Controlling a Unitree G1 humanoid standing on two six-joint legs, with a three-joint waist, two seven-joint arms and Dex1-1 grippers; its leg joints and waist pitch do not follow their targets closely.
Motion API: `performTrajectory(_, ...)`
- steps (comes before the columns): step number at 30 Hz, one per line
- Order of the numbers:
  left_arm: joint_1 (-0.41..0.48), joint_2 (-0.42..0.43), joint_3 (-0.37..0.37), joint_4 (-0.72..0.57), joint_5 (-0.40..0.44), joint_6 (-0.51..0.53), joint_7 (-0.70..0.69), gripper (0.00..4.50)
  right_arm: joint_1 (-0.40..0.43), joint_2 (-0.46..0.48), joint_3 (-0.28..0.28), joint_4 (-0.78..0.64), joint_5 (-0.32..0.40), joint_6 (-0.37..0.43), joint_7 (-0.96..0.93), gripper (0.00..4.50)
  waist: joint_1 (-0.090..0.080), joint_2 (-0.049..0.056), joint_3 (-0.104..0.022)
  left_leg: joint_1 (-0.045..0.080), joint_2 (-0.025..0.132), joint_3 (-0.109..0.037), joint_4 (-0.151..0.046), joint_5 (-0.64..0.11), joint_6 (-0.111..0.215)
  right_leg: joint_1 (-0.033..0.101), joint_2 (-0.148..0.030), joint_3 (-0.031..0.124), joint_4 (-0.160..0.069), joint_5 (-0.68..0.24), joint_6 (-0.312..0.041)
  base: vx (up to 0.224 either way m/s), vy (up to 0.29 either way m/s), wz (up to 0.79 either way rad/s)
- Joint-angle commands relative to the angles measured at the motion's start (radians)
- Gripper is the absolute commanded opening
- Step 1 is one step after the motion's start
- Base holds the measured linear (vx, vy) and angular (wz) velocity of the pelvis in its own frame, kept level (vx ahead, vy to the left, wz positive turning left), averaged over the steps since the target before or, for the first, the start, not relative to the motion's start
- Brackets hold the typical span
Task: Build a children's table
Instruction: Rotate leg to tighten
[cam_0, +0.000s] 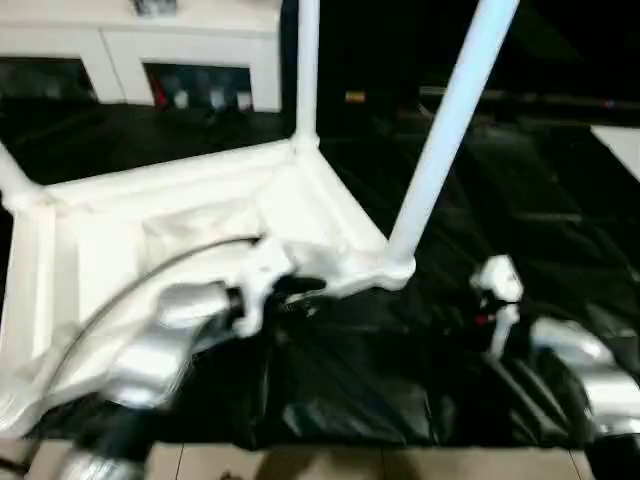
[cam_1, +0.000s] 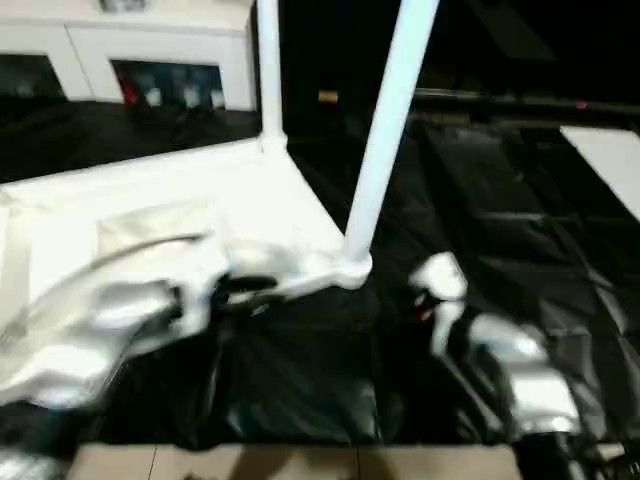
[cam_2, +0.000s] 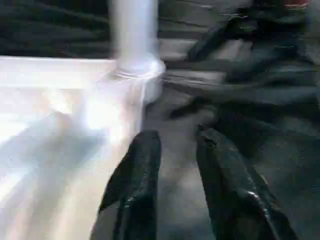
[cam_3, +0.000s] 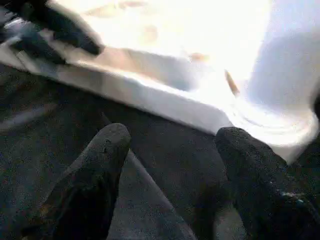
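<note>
- Head views: children's table lay upside down on black plastic sheeting covering the floor, underside facing up. Two white legs stood seated in corner sockets: near leg at the corner closest to the robot's right, far leg at the corner behind it. A stub of a third leg showed at the far-left corner.
- Left gripper sat at the near edge of the table top, just beside the near leg's socket; a grey cable arced over the left forearm. Right gripper hung over the sheeting, near that same corner but apart from it.
- White cabinet with glass doors stood at the back left. A strip of pale flooring showed at the near edge of the sheeting.
- Left wrist view: left gripper fingers were parted with a clear gap, nothing between them, pointing at the socket base of a leg and the table's edge.
- Right wrist view: right gripper fingers were spread wide and empty over the sheeting, aimed at the table's rim and the flared leg base. The other gripper's dark fingers lay at the rim further along.
</note>
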Motion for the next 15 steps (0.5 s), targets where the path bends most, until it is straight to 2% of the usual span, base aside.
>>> performTrajectory(1,0.032,0.046,0.007,-0.102,-0.039,0.089,-0.028,1.70,-0.051,0.037,0.014,0.024,-0.011,-0.008,-0.030,3.13,0.003,-0.002,-0.048,0.009,0.025,0.000,-0.065,-0.224,0.061,0.040,-0.033,0.028,-0.064,-0.210,-0.225,0.000,0.000,0.00)
performTrajectory(3,0.046,0.064,0.013,-0.129,-0.037,0.116,-0.026,1.96,-0.068,0.057,0.013,0.038,-0.021,-0.007,-0.045,3.13,0.001,0.000,-0.046,0.012,0.022,0.001,-0.066,-0.230,0.044,0.037,-0.029,0.030,-0.066,-0.216,-0.213,0.000,0.000,0.00)
performTrajectory(4,0.076,0.111,0.027,-0.161,-0.011,0.168,-0.015,1.96,-0.127,0.119,0.009,0.104,-0.036,0.009,-0.118,3.13,0.004,0.000,-0.048,0.017,0.022,0.002,-0.065,-0.219,0.037,0.034,-0.031,0.031,-0.063,-0.197,-0.218,0.000,0.000,0.00)
performTrajectory(5,0.086,0.127,0.034,-0.166,0.000,0.182,-0.010,2.05,-0.149,0.144,0.009,0.132,-0.039,0.009,-0.141,3.13,0.001,0.001,-0.049,0.014,0.021,0.000,-0.065,-0.213,0.033,0.035,-0.031,0.031,-0.058,-0.192,-0.223,0.000,0.000,0.00)
performTrajectory(6,0.099,0.147,0.043,-0.173,0.007,0.201,-0.006,2.05,-0.175,0.172,0.015,0.164,-0.040,0.012,-0.164,3.13,-0.004,0.001,-0.046,0.007,0.017,-0.001,-0.070,-0.217,0.023,0.039,-0.030,0.029,-0.060,-0.219,-0.208,0.000,0.000,0.00)
performTrajectory(7,0.101,0.151,0.044,-0.174,0.008,0.205,-0.006,2.11,-0.179,0.176,0.016,0.169,-0.040,0.012,-0.168,3.13,-0.003,0.004,-0.047,0.014,0.018,0.000,-0.068,-0.220,0.017,0.036,-0.030,0.030,-0.061,-0.222,-0.203,0.000,0.000,0.00)
performTrajectory(8,0.101,0.151,0.044,-0.174,0.008,0.205,-0.006,2.25,-0.179,0.176,0.016,0.169,-0.040,0.012,-0.168,3.13,-0.003,0.005,-0.047,0.016,0.018,0.000,-0.067,-0.216,0.011,0.036,-0.029,0.032,-0.060,-0.203,-0.204,0.000,0.000,0.00)
performTrajectory(9,0.116,0.182,0.047,-0.193,-0.002,0.240,0.002,2.38,-0.205,0.208,0.028,0.202,-0.041,0.005,-0.189,3.13,0.004,0.009,-0.050,0.021,0.018,0.002,-0.064,-0.197,0.009,0.035,-0.028,0.032,-0.056,-0.161,-0.209,0.000,0.000,0.00)
performTrajectory(10,0.116,0.182,0.047,-0.193,-0.002,0.240,0.002,2.38,-0.205,0.208,0.028,0.202,-0.041,0.005,-0.189,3.13,0.006,0.008,-0.051,0.020,0.017,0.003,-0.063,-0.187,0.009,0.036,-0.027,0.032,-0.053,-0.138,-0.214,0.000,0.000,0.00)
performTrajectory(11,0.126,0.203,0.048,-0.204,-0.005,0.257,0.007,2.42,-0.227,0.235,0.034,0.229,-0.047,-0.007,-0.212,3.13,0.005,0.009,-0.053,0.014,0.016,0.001,-0.064,-0.167,0.010,0.040,-0.027,0.031,-0.046,-0.103,-0.221,0.000,0.000,0.00)
performTrajectory(13,0.134,0.217,0.047,-0.210,-0.005,0.265,0.012,2.67,-0.247,0.262,0.035,0.257,-0.055,-0.026,-0.240,3.13,0.007,0.011,-0.054,0.017,0.014,0.002,-0.061,-0.158,0.009,0.040,-0.028,0.031,-0.044,-0.081,-0.224,0.000,0.000,0.00)
performTrajectory(14,0.136,0.220,0.046,-0.212,-0.005,0.268,0.014,2.75,-0.254,0.269,0.033,0.267,-0.055,-0.028,-0.250,3.13,0.006,0.010,-0.053,0.014,0.013,0.001,-0.062,-0.152,0.008,0.045,-0.027,0.030,-0.044,-0.073,-0.225,0.000,0.000,0.00)
performTrajectory(15,0.149,0.240,0.041,-0.225,-0.001,0.286,0.025,2.80,-0.307,0.320,0.017,0.341,-0.063,-0.044,-0.325,3.13,0.003,0.010,-0.054,0.014,0.014,0.000,-0.062,-0.148,0.004,0.042,-0.030,0.031,-0.040,-0.070,-0.234,0.000,0.000,0.00)
